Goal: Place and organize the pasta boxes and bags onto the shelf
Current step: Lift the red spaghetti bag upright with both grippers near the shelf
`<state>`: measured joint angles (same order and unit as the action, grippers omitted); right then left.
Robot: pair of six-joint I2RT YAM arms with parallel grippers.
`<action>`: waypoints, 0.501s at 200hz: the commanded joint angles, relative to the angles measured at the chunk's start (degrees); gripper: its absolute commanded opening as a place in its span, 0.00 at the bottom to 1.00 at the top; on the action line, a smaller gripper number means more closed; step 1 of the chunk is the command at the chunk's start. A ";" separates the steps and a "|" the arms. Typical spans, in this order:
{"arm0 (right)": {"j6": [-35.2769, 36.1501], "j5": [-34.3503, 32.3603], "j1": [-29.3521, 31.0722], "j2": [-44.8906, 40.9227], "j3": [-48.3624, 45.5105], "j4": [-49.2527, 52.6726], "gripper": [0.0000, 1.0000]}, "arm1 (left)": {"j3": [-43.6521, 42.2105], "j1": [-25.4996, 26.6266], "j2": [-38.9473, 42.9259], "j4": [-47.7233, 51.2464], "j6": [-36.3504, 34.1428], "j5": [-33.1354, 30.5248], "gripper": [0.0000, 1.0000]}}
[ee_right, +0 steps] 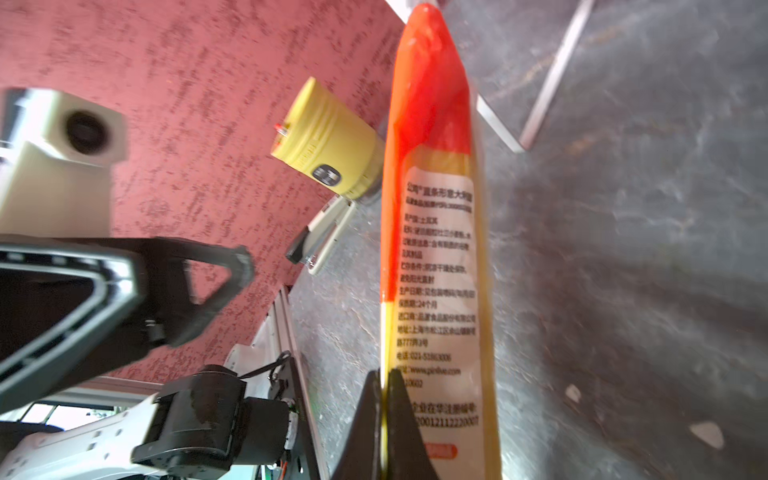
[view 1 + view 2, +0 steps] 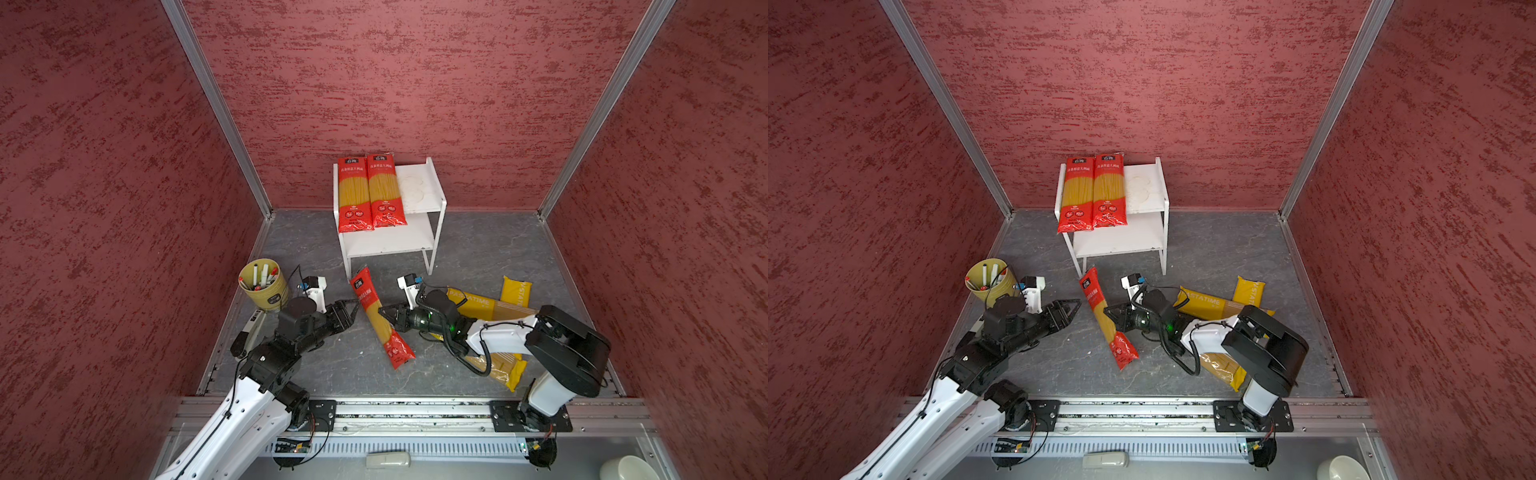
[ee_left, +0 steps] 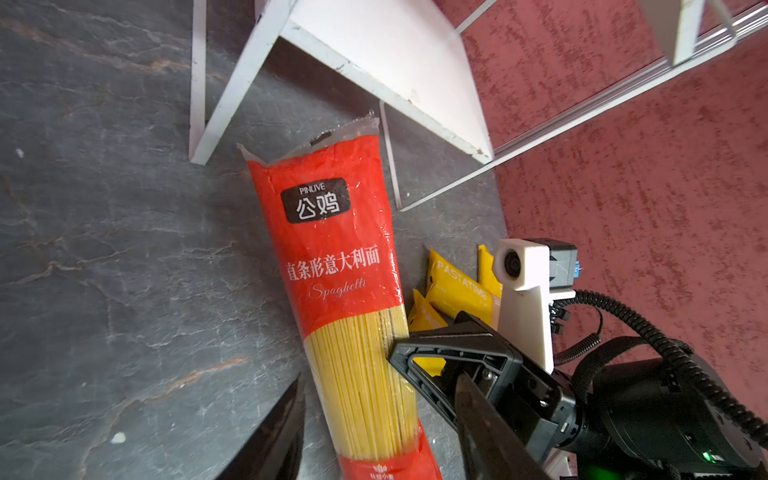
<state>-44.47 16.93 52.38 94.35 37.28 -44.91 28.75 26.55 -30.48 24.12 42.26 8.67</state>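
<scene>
Beside the marker cup (image 2: 264,284), the left pincer (image 2: 354,312) stands released, its jaws spread just beside a red spaghetti pack (image 2: 380,320) that lies slantwise on the grey desk (image 2: 332,374). The right pincer (image 2: 383,311) is clenched on that pack's edge. Farther right lie yellow PASTATIME packs (image 2: 478,304), partly under the right arm (image 2: 498,332). Behind, two red packs (image 2: 353,193) rest on the top board of the shelf (image 2: 419,239).

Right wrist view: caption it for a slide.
Right pincer shut on the edge of a red spaghetti pack.

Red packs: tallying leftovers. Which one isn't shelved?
The pack pinched by the right gripper, in front of the shelf; the other two lie on top.
</scene>
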 commanded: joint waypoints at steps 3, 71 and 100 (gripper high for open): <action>2.68 1.61 0.18 -4.37 -0.11 -13.63 0.00 | -2.04 -0.98 2.46 -5.02 -2.55 2.61 0.60; 7.08 10.02 0.18 -8.45 1.66 -16.78 0.00 | -8.94 -11.10 2.40 -26.91 5.07 25.07 0.77; 11.70 12.02 0.18 -12.30 4.35 -11.18 0.00 | -10.04 -13.17 1.58 -34.01 6.60 27.93 0.79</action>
<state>-38.28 25.36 52.38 88.09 36.12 -50.28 18.94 14.63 -28.58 0.95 46.70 30.26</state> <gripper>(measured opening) 0.054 0.788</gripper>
